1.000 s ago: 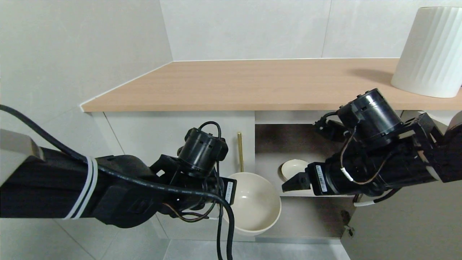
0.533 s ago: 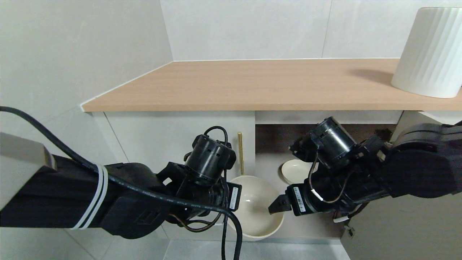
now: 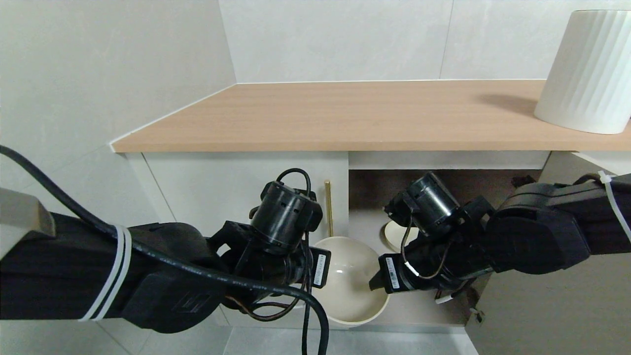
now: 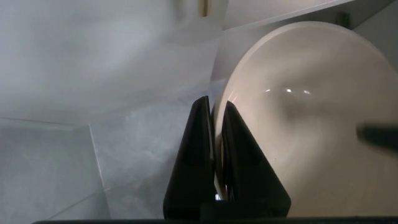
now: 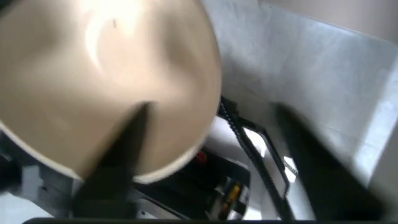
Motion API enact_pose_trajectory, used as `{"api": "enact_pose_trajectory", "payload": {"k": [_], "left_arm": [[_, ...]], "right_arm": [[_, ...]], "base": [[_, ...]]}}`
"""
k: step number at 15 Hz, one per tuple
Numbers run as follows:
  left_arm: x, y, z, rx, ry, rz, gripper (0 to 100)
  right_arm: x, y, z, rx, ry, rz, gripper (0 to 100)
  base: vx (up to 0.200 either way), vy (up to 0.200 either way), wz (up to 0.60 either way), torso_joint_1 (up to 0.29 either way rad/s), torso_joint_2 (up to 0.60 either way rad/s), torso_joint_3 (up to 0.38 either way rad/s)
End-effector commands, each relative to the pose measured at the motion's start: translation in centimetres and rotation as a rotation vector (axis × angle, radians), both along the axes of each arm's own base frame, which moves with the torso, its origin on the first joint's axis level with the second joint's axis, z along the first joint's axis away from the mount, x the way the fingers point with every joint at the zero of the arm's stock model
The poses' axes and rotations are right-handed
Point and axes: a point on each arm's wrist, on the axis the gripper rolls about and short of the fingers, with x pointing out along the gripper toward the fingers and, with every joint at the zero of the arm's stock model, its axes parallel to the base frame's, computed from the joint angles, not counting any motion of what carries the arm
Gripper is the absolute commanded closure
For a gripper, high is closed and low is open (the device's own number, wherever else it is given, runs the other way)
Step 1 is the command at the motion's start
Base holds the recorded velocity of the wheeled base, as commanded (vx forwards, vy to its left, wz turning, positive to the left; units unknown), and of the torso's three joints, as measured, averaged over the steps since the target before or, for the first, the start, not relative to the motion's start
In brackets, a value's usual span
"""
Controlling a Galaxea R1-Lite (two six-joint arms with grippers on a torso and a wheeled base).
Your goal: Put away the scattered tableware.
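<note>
Left pincer [image 4: 216, 102] tight on rim of glossy round cream bowl [image 4: 311, 118]; right pincer [image 5: 211, 121] half open and closing alongside.

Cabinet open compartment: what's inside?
A small cream dish sits on the shelf, partly covered by the right arm. The arm hides most of the shelf beyond it.

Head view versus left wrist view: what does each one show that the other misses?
Head view's extras: the wooden countertop, the ribbed white container on it, and a small dish in the open cabinet. Left wrist view's extra: the left gripper pinching the cream bowl by its rim, close up. Shared: the cream bowl and the brass door handle.
</note>
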Motion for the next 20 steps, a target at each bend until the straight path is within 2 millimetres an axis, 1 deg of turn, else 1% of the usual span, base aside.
{"api": "enact_pose_trajectory", "payload": {"k": [1, 4, 8, 9, 11, 13, 14, 16, 17, 18, 20], "left_arm": [[-0.2, -0.1, 0.2, -0.005, -0.005, -0.005, 100], [-0.1, -0.2, -0.1, 0.003, 0.003, -0.005, 100], [-0.1, -0.1, -0.3, 0.009, 0.005, -0.003, 100], [-0.1, -0.2, -0.3, 0.007, 0.005, -0.002, 0], [-0.1, 0.1, 0.3, -0.007, -0.012, 0.003, 0], [-0.1, 0.9, 1.7, -0.035, -0.043, 0.021, 0], [-0.2, 1.3, 2.2, -0.045, -0.055, 0.027, 0], [-0.3, 1.7, 2.8, -0.057, -0.068, 0.035, 0], [-0.2, 1.7, 2.8, -0.058, -0.07, 0.036, 0], [-0.2, 1.7, 2.8, -0.057, -0.067, 0.037, 0], [-0.1, 1.8, 2.9, -0.06, -0.071, 0.043, 0]], "right_arm": [[0.3, 0.3, -0.6, -0.003, 0.01, -0.005, 100], [0.1, 0.1, -0.2, 0.005, -0.001, -0.006, 100], [0.1, 0.1, -0.2, 0.003, 0.001, -0.006, 100], [0.1, 0.1, -0.2, 0.003, 0.001, -0.006, 100], [0.1, 0.0, -0.4, -0.011, -0.001, -0.017, 100], [1.1, -0.4, -1.6, -0.045, 0.011, -0.055, 100], [1.9, -0.9, -2.1, -0.062, 0.017, -0.087, 100], [3.7, -2.4, -3.5, -0.09, 0.041, -0.205, 100], [5.6, -3.7, -4.8, -0.104, 0.044, -0.34, 100], [7.1, -4.7, -5.5, -0.102, 0.031, -0.415, 100], [8.9, -5.6, -6.5, -0.075, 0.031, -0.529, 100]], "base": [[0.0, 0.0, 0.0, 0.0, 0.0, 0.0], [0.0, 0.0, 0.0, 0.0, 0.0, 0.0], [0.0, 0.0, 0.0, 0.0, 0.0, 0.0], [0.0, 0.0, 0.0, 0.0, 0.0, 0.0], [0.0, 0.0, 0.0, 0.0, 0.0, 0.0], [0.0, 0.0, 0.0, 0.0, 0.0, 0.0], [0.0, 0.0, 0.0, 0.0, 0.0, 0.0], [0.0, 0.0, 0.0, 0.0, 0.0, 0.0], [0.0, 0.0, 0.0, 0.0, 0.0, 0.0], [0.0, 0.0, 0.0, 0.0, 0.0, 0.0], [0.0, 0.0, 0.0, 0.0, 0.0, 0.0]]}}
